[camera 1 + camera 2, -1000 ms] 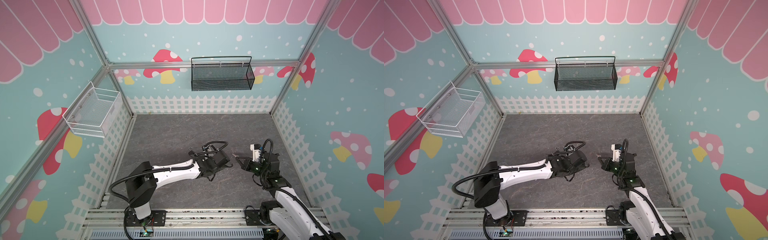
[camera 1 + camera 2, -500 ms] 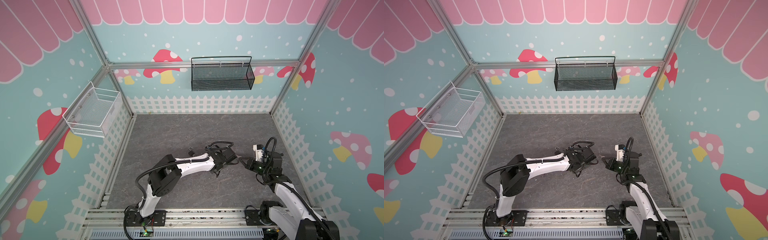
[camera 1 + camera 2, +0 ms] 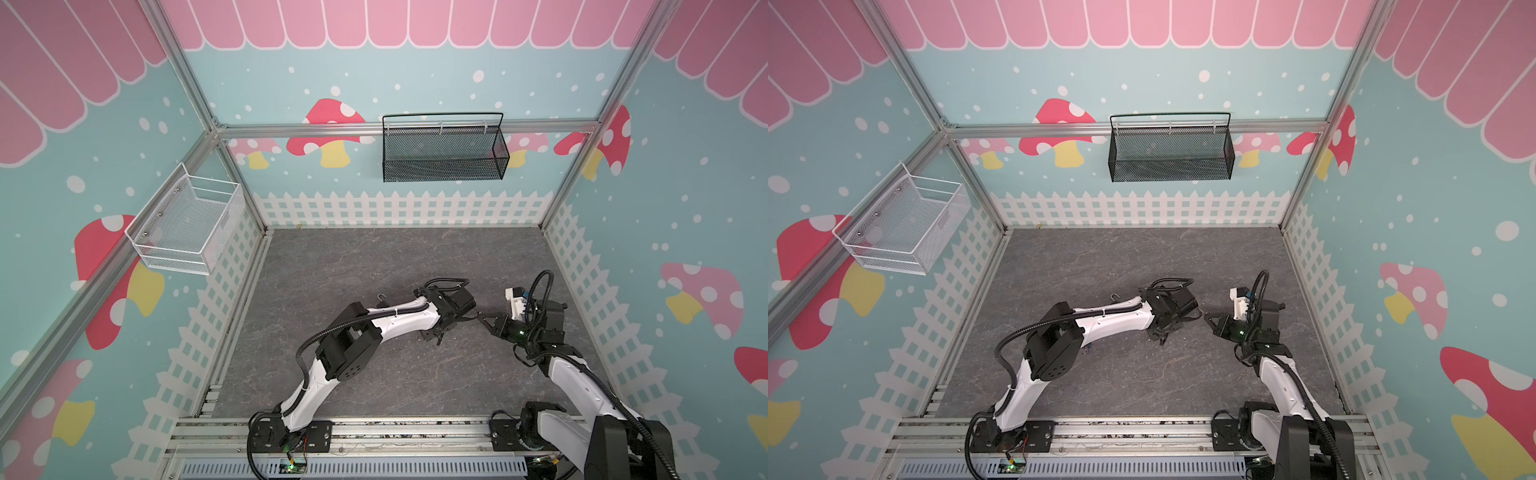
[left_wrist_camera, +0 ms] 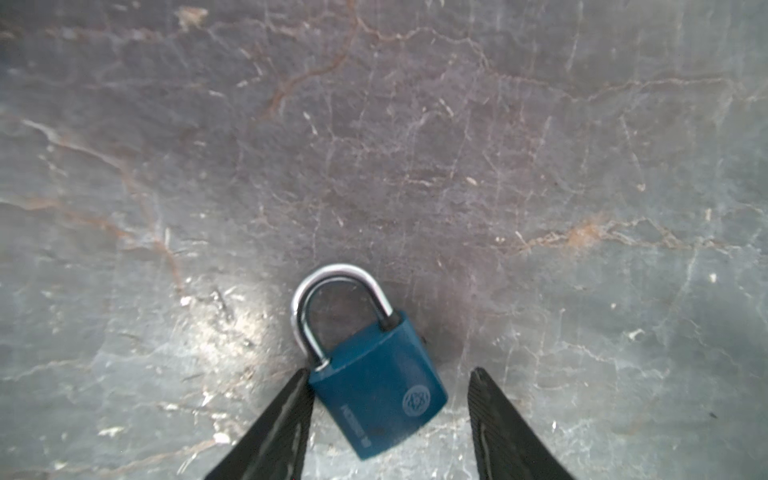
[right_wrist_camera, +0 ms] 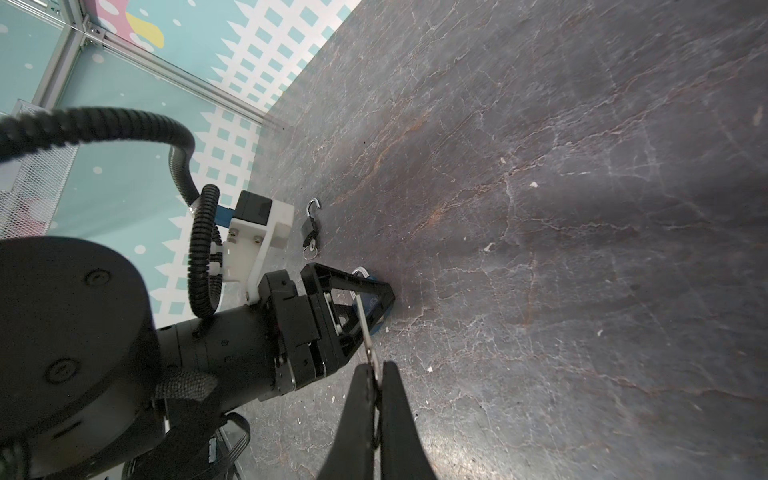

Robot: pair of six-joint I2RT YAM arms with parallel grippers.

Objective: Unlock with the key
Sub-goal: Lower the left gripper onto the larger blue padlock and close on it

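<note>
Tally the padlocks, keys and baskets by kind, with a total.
Padlocks: 2, blue padlock and black padlock
Keys: 2, held key in the right gripper, spare key at the black padlock's base
Baskets: 2, black basket and white basket
Total: 6

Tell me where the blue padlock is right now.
In the left wrist view the blue padlock lies flat on the grey floor between the left gripper's open fingers; in both top views that gripper hides it, right of centre.

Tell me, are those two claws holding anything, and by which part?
The right gripper pinches a key by its near end. The left gripper stands open around the blue padlock, gripping nothing.
</note>
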